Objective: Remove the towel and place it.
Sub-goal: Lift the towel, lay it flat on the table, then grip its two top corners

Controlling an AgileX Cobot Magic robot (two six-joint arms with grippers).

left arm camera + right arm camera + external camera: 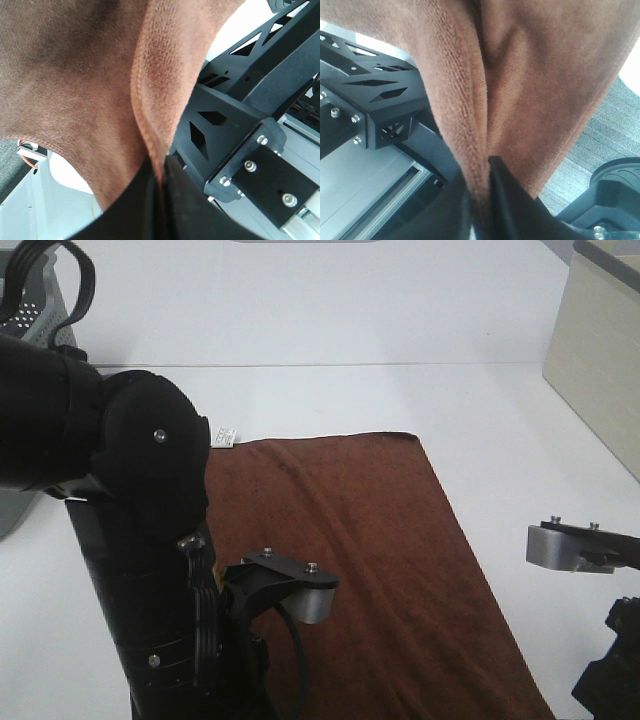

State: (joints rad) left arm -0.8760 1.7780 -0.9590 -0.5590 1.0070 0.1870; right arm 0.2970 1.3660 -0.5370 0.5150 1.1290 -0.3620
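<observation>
The dark brown towel (400, 570) lies spread flat on the white table (400, 320), its near end running past the bottom of the exterior view. Its small white tag (224, 437) is at the far left corner. In the left wrist view my left gripper (161, 172) is shut on a folded hem of the towel (75, 65). In the right wrist view my right gripper (487, 185) is shut on another fold of the towel's edge (545, 75). Both sets of fingertips are out of the exterior view; only the arms and wrist mounts show there.
The grey perforated basket (28, 315) stands at the far left, partly hidden by my bulky left arm (130, 490). A pale wooden box (600, 350) stands at the far right. The wrist views show the black robot frame (240, 115) and floor below the table edge.
</observation>
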